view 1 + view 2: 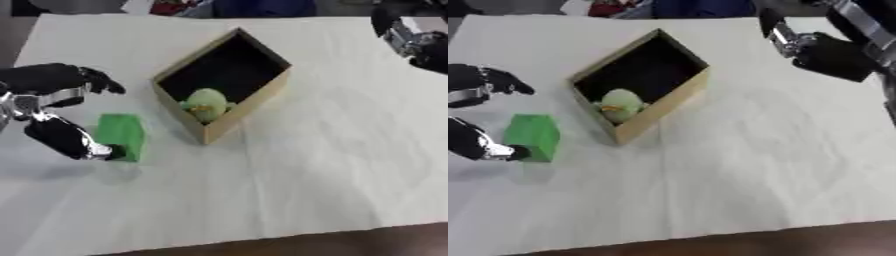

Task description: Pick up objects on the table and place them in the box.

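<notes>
At the far left, the left robot hand (54, 112) is spread wide around the green block (120, 136), with the upper fingers above and behind it and the thumb (74, 142) hovering above its near-left edge; it looks set to close on the block, but nothing is pinched yet and the block sits flat on the white surface (332, 165). The block lies just beside the box (220, 82), apart from its left wall, so the carry into the opening should be brief. The box stands corner-on to the camera, and 1 pale green, rounded item (206, 104) already rests in its near corner, which suggests the job is partly done. Up at the far right, the right robot hand (815, 45) hangs clear of everything; I cannot tell how its fingers are set. The right eye view shows much more of that hand and its arm, while the left eye view shows the left hand more fully.
</notes>
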